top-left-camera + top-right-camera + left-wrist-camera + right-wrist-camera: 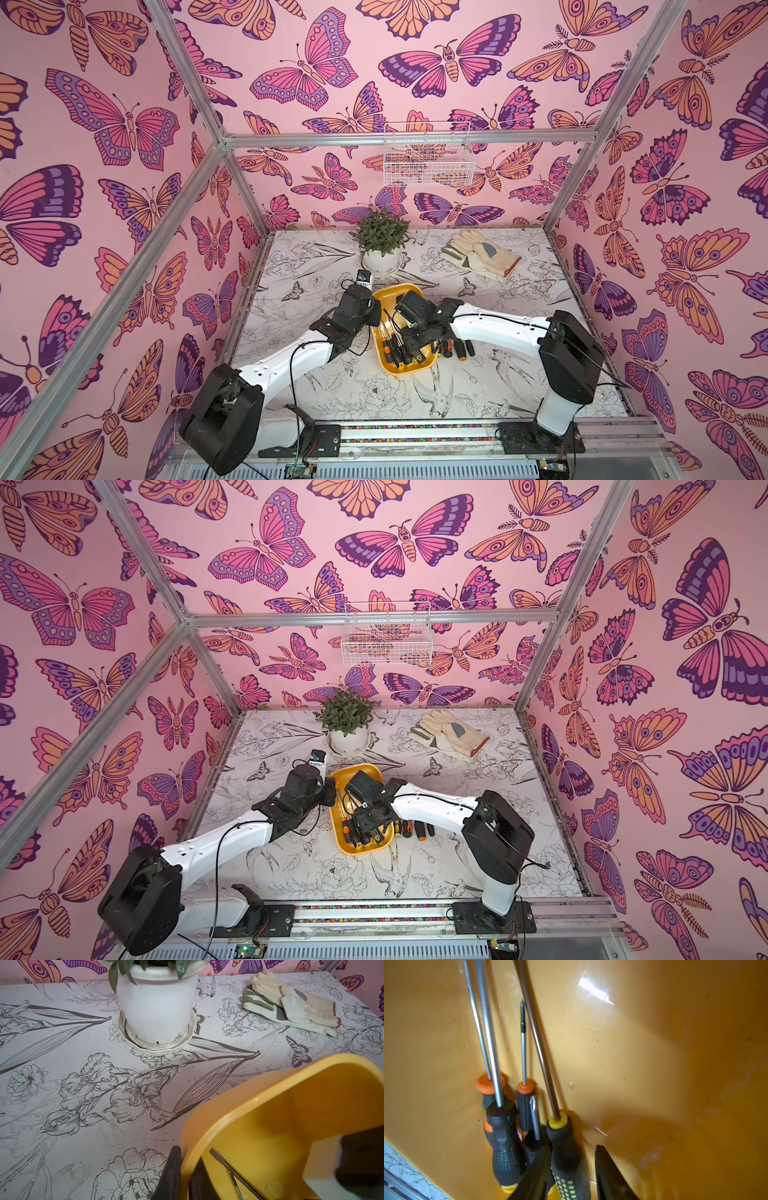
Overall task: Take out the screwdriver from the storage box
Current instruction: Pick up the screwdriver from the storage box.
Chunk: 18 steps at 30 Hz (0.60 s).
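While left gripper (185,1176) pinches storage box (270,1105) rim, right gripper (573,1149) straddles screwdriver (560,1132), grip unclear

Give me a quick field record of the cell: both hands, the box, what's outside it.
left hand: shut on the storage box rim, one finger inside, one outside
right hand: open, down in the box, straddling the yellow-collared screwdriver handle; gap shows on one side
in box: other screwdrivers, handles bunched at the robot-side end
outside box: loose screwdrivers, just to its right
background: potted plant, gloves, wire basket on the back wall
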### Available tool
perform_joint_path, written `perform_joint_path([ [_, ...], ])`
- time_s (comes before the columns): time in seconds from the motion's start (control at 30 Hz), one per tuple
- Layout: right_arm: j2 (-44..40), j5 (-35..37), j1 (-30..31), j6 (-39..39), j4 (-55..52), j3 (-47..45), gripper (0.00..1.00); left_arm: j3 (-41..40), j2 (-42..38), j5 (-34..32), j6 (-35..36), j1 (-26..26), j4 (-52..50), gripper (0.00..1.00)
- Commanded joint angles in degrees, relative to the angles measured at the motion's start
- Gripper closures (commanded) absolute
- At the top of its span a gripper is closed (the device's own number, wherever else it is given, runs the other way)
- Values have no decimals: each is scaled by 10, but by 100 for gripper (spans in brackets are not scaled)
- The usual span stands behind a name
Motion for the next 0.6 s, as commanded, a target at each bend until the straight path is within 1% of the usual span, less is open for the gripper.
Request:
perform_joint_path([
  [0.0,15,1,3,1,-3,13,60,-9,8,-4,16,-3,-16,100],
  [0.2,32,12,3,6,-13,20,60,-11,5,-6,16,-3,-16,100],
  [0.33,50,27,2,8,-33,37,62,-12,3,-6,16,-3,-15,100],
  [0.57,85,31,2,6,-51,71,62,-14,-1,-5,15,-4,-15,100],
])
